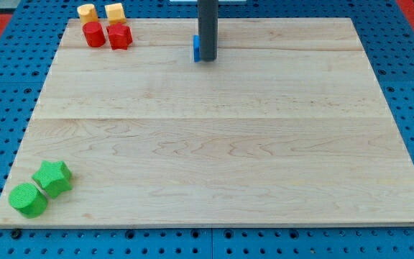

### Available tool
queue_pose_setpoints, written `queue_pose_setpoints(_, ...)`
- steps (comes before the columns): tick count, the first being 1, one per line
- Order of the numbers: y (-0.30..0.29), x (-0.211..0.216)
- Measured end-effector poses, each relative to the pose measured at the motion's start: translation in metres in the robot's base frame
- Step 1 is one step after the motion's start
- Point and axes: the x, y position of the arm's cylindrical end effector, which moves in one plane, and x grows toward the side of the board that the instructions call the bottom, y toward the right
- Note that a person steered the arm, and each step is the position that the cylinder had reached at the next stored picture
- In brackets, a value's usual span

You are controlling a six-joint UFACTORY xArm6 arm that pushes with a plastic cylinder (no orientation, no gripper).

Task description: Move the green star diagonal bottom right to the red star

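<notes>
The green star (53, 178), seemingly a light, rigid block best pushed on its lower-left side, sat at the table's (228, 144) bottom left beside a green cylinder (28, 199), far from the red star (120, 36) and my tip (206, 59); no pincer existed.

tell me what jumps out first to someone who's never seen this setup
The dark rod stands at the view's top centre, my tip right beside a blue block it mostly hides. Two green blocks sit at the bottom left, the green star touching a green cylinder. At the top left cluster two yellow blocks, a red cylinder and the red star.
</notes>
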Motion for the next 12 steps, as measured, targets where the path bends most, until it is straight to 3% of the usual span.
queue_pose_setpoints(1, 0.020, 0.025)
queue_pose_setpoints(2, 0.043, 0.152)
queue_pose_setpoints(4, -0.100, 0.330)
queue_pose_setpoints(7, -0.165, 0.343)
queue_pose_setpoints(8, -0.159, 0.317)
queue_pose_setpoints(9, -0.095, 0.271)
queue_pose_setpoints(10, -0.161, 0.205)
queue_pose_setpoints(11, -0.273, 0.206)
queue_pose_setpoints(12, -0.303, 0.242)
